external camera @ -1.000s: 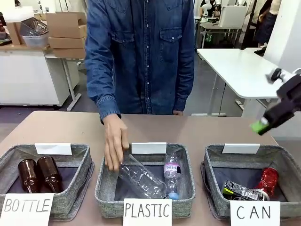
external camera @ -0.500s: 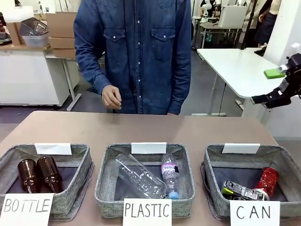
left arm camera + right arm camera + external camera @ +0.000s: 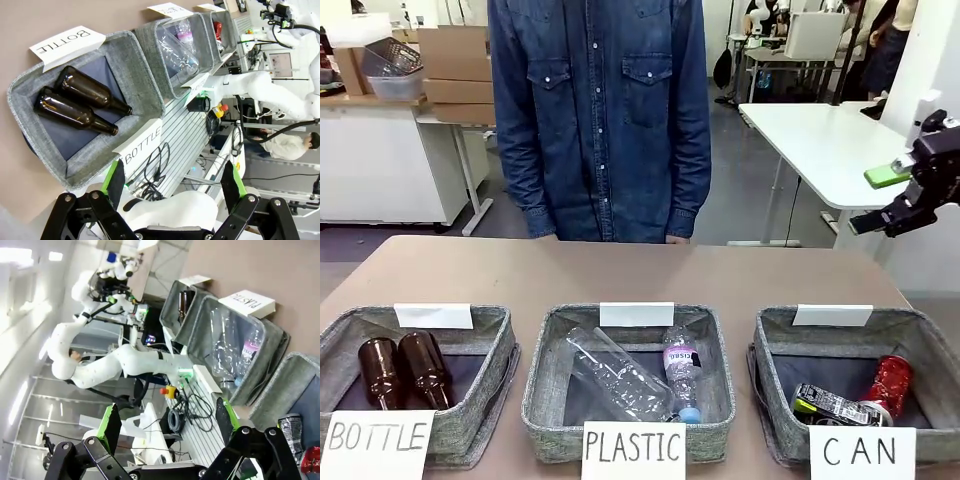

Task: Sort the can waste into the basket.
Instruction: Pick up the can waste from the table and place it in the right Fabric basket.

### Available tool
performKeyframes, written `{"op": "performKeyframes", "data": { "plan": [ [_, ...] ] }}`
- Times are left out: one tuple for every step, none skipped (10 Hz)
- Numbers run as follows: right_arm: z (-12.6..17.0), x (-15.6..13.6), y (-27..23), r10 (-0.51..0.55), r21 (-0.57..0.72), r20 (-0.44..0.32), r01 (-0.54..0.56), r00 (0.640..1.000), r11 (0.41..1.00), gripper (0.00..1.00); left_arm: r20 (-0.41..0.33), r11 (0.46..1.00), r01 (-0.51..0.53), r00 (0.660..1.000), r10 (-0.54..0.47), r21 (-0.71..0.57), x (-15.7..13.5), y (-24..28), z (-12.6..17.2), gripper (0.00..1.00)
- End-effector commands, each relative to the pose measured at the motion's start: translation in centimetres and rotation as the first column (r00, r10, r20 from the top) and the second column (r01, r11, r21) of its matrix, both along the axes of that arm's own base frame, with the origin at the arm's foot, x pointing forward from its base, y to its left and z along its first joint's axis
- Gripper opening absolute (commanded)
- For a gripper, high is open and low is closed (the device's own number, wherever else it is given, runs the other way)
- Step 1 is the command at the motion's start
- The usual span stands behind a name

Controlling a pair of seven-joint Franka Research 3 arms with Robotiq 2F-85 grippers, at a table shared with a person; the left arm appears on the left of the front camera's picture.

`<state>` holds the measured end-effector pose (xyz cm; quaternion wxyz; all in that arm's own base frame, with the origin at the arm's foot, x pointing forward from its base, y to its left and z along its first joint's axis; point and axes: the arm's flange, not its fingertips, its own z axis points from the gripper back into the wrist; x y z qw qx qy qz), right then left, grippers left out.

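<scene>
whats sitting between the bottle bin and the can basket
In the front view, the PLASTIC bin with clear plastic bottles stands between the BOTTLE bin and the CAN basket.

Grey woven-cloth basket — glossy dented metal cans

Bright, even indoor light; sharp front view, wide-angle wrist views.
Soft, faint shadows lie inside the grey fabric bins on the brown worktop. Highlights glint on the clear plastic bottles and brown glass bottles. Ceiling lights blow out white in the right wrist view, where edges bend.
</scene>
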<state>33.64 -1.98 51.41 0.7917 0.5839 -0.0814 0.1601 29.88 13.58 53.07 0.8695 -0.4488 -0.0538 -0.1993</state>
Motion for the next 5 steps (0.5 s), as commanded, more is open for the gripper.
{"op": "performKeyframes", "data": {
  "plan": [
    [-0.07,-0.16,-0.44,0.013,-0.006,0.032,-0.013,0.999,1.0,1.0,0.012,1.0,0.011,1.0,-0.011,0.006,-0.19,0.27,-0.07,1.0],
    [-0.07,-0.16,-0.44,0.013,-0.006,0.032,-0.013,0.999,1.0,1.0,0.012,1.0,0.011,1.0,-0.011,0.006,-0.19,0.27,-0.07,1.0],
    [-0.07,-0.16,-0.44,0.013,-0.006,0.032,-0.013,0.999,1.0,1.0,0.012,1.0,0.011,1.0,-0.011,0.006,-0.19,0.27,-0.07,1.0],
    [-0.07,-0.16,-0.44,0.013,-0.006,0.032,-0.013,0.999,1.0,1.0,0.012,1.0,0.011,1.0,-0.011,0.006,-0.19,0.27,-0.07,1.0],
    [-0.07,-0.16,-0.44,0.013,-0.006,0.032,-0.013,0.999,1.0,1.0,0.012,1.0,0.011,1.0,-0.011,0.006,-0.19,0.27,-0.07,1.0]
  ]
}}
